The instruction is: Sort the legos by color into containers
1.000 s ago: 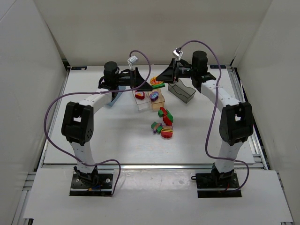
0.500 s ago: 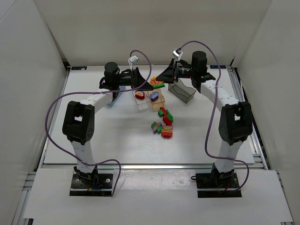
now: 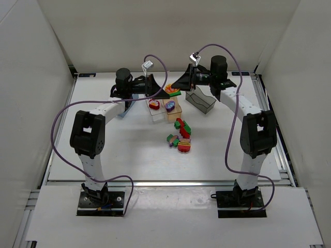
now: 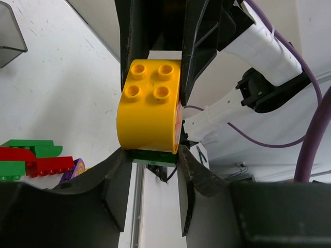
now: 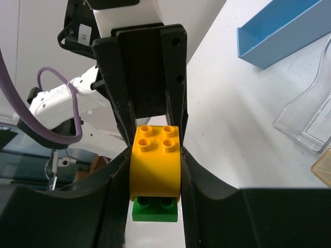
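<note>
As both arms (image 3: pixel 103 109) are reaching inward over the containers (image 3: pixel 204 105), the right jaws are clamping a yellow-on-green lego stack (image 5: pixel 155 165), the left jaws seemingly pinching it too.

Yellow lego (image 4: pixel 150 106) with a green lego (image 5: pixel 154 209) under it; red lego (image 4: pixel 46 164) on the white desk (image 4: pixel 67 77); blue bin (image 5: pixel 279 36); purple cable (image 4: pixel 310 129).

Four bins (image 3: pixel 125 110) (image 3: pixel 159 117) (image 3: pixel 177 108) (image 3: pixel 204 105), two arms (image 3: pixel 88 134) (image 3: pixel 257 134), about ten bricks (image 3: pixel 183 146)

Left tool (image 4: pixel 152 155), right tool (image 5: pixel 155 173) tip-to-tip, both clamped; arms outstretched.
</note>
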Controlling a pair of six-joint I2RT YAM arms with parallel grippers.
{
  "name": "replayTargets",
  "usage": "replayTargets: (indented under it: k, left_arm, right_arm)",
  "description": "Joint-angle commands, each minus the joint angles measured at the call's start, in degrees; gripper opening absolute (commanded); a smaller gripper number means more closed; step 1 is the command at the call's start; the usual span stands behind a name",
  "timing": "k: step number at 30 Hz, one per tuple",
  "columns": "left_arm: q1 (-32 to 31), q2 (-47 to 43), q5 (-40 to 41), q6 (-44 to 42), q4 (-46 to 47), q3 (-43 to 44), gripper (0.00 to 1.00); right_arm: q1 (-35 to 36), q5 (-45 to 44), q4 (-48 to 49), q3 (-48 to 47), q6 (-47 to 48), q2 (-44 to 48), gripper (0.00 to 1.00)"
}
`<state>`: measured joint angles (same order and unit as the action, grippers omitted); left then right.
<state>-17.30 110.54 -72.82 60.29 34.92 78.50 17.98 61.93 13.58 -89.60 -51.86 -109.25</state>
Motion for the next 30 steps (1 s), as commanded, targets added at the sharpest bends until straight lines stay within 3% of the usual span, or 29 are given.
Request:
replayTargets:
  k: [1, 10, 30]
  left_arm:
    - [-0.5, -0.4, -0.6, -0.1, 1.7, 1.9, 0.42]
    - [-1.2, -0.4, -0.5, -0.2, 2.0, 1.5, 0.20]
    - [-3.8, -5.0, 0.5, -2.1, 2.3, -4.9, 0.13]
  right_arm:
    - [0.4, -0.2, 1.7, -2.7, 0.4, -0.3, 0.00]
    - [0.4, -1.6, 1.6, -2.7, 0.7, -0.3, 0.00]
    - [-1.0, -6.4, -1.8, -5.9, 3.9, -1.2, 0.00]
